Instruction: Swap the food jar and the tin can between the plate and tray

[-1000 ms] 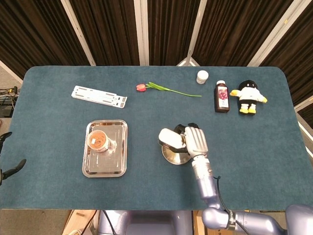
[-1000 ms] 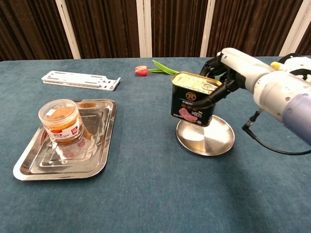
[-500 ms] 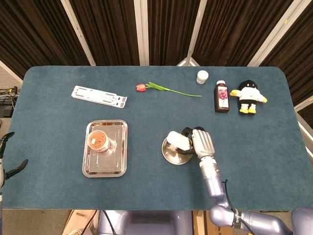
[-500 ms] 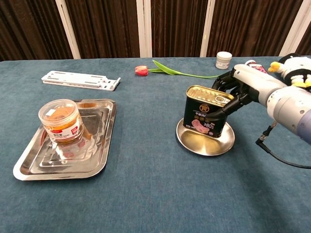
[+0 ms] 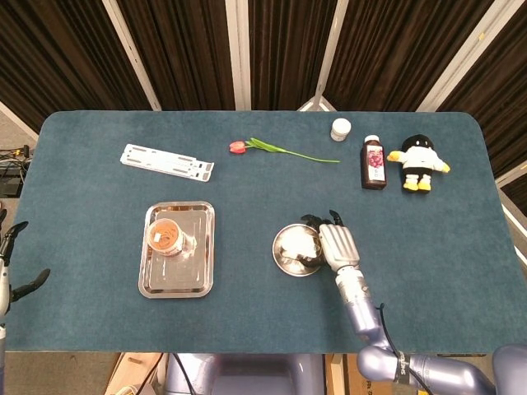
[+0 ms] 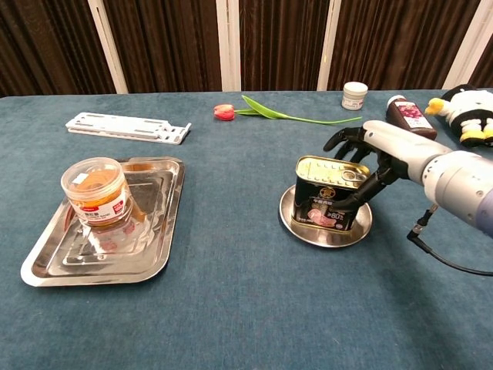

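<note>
Right robot hand [image 6: 368,150] opened around the can [image 6: 330,193] upright on the plate [image 6: 360,228]; jar [image 6: 96,190] in tray [image 6: 46,266].

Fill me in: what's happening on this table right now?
The right hand is at the tin can, which stands upright on the round metal plate; its fingers still touch the can's side. The food jar sits in the metal tray further left, untouched. The left hand is barely in view at the table's edge, holding nothing. So no swap is visible yet.
</note>
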You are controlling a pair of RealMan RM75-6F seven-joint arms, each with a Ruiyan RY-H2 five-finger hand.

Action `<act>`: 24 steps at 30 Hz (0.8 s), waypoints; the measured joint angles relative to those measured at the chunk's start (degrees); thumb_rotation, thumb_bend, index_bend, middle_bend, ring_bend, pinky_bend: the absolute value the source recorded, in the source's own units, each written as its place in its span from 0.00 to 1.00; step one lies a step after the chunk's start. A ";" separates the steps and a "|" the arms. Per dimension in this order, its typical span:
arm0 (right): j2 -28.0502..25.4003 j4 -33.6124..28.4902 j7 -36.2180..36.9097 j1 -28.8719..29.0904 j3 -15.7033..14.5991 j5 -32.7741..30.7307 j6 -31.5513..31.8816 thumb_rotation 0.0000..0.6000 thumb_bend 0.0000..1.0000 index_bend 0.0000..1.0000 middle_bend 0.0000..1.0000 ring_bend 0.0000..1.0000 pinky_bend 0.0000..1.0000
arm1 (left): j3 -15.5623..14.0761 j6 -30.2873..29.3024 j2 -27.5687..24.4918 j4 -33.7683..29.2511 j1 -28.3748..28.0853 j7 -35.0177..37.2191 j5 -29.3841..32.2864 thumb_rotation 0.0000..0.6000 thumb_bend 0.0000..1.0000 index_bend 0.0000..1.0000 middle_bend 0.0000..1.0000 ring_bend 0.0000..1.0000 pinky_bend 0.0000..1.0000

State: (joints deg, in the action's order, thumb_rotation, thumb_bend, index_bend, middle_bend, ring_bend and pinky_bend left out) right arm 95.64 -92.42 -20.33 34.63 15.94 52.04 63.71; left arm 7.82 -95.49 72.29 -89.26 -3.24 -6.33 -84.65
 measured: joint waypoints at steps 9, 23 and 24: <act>-7.12 -6.68 -0.32 -2.01 -0.42 0.74 2.05 1.00 0.03 0.05 0.03 0.02 0.00 | -1.12 2.33 -1.63 -1.32 -0.18 -0.64 0.10 1.00 0.15 0.19 0.00 0.00 0.02; -20.65 -0.69 11.49 -19.36 -14.15 26.52 19.87 1.00 0.03 0.05 0.02 0.00 0.00 | -4.04 5.94 -4.50 -6.86 0.66 -6.37 1.76 1.00 0.15 0.17 0.00 0.00 0.02; -20.67 1.00 12.12 -20.20 -15.03 28.54 21.16 1.00 0.03 0.05 0.02 0.00 0.00 | -4.36 6.24 -4.74 -7.66 0.82 -7.30 2.12 1.00 0.15 0.17 0.00 0.00 0.02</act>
State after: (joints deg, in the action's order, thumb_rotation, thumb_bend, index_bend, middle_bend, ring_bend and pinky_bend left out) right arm 74.96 -91.42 -8.21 14.43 0.91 80.59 84.88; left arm 3.46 -89.25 67.56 -96.92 -2.42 -13.63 -82.53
